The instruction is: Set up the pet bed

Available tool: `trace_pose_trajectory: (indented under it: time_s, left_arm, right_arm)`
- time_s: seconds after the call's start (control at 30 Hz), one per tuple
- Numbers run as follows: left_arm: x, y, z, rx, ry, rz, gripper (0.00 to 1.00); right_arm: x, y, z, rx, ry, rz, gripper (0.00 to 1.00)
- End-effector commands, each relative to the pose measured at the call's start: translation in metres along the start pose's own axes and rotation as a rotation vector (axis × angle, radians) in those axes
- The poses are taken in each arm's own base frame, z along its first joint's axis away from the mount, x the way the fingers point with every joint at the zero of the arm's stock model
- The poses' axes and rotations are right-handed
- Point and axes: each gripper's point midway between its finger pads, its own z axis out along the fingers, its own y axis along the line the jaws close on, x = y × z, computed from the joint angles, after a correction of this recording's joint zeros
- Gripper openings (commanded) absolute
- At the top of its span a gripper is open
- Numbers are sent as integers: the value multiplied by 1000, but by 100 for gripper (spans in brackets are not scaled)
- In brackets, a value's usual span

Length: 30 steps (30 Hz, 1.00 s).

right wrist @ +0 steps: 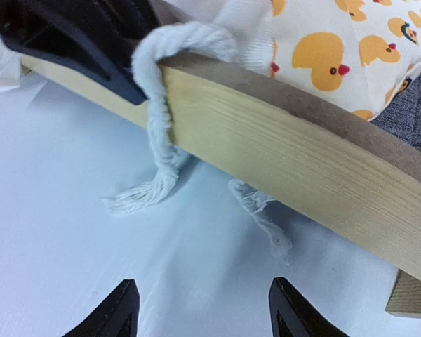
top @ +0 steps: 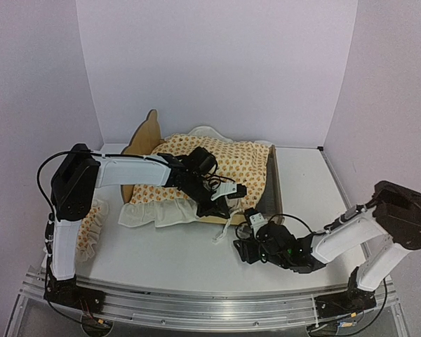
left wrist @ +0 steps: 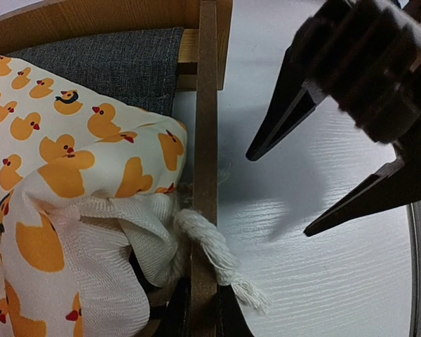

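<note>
On the desk: pet bed was maybe halfway set up, I'd say
Duck-print cushion lay inside but bunched, grey base showing, its tie cord dangling over the plywood side rail; small pillow sat outside. Left end effector was pinched closed at that rail, right end effector gaped wide, empty.

- The pet bed is set flat on the white table, near its middle, with one long side turned towards the arms.
- A tall scalloped headboard of light plywood is stood upright at the left end.
- A low side rail of pale wood is seen, with a dark grey base panel inside it.
</note>
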Motion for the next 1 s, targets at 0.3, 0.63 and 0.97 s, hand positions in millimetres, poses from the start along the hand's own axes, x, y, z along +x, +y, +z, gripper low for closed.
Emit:
trace_pose_trajectory:
  time_s: [0.3, 0.63, 0.97]
  left_arm:
    - [9, 10, 3, 35, -11, -127, 0]
    - [5, 14, -1, 27, -22, -121, 0]
    - [14, 59, -17, -104, -26, -161, 0]
  right_arm:
    - [-36, -40, 44, 197, -329, 81, 71]
    - [-22, -44, 66, 164, -280, 94, 24]
    - [-14, -32, 34, 38, -165, 178, 0]
